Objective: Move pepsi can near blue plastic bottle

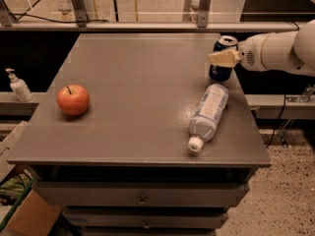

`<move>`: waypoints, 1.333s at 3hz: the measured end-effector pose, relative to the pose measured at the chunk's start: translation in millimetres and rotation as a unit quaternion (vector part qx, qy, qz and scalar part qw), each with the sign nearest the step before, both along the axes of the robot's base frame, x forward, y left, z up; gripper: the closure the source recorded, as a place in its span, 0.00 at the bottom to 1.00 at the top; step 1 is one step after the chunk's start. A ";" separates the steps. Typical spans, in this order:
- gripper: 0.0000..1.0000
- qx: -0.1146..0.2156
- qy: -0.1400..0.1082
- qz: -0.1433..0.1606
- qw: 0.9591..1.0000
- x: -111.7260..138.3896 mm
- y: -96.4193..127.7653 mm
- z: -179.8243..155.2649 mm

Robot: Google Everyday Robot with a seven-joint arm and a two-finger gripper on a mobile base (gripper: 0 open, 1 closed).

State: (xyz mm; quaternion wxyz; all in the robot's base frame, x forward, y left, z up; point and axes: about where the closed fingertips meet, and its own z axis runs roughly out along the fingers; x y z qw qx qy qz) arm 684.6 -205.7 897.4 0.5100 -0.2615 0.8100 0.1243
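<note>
The pepsi can (220, 73) stands upright just beyond the base end of the blue plastic bottle (209, 114), close to it but apart, at the far right edge of the desk (142, 82). Whether its bottom rests on the surface or hangs just above it cannot be told.

The grey desk carries everything, and drawers (142, 199) show in its front below the bottle. The white arm (280, 50) reaches in from the right, beyond the bottle and higher than it. The bottle lies on its side, slanted, with its white cap (195, 143) pointing toward the near edge and its base toward the can. A red apple (73, 99) sits well apart to the left of the bottle, near the desk's left edge. Farther left still, off the desk on a lower ledge, stands a small white pump dispenser (18, 86).

The gripper (219, 58) is at the can, just beyond the bottle's base. Its beige fingers (224, 58) pinch the can: one crosses the can's front below the silver top, and the other is hidden behind it.
</note>
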 end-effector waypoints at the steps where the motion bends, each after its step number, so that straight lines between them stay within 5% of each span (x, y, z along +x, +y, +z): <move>1: 1.00 0.006 0.017 0.014 1.000 0.9 12.5 -14.8; 2: 0.83 0.011 0.039 0.030 0.999 3.1 25.8 -28.0; 4: 0.36 0.011 0.041 0.031 0.999 3.1 26.4 -24.2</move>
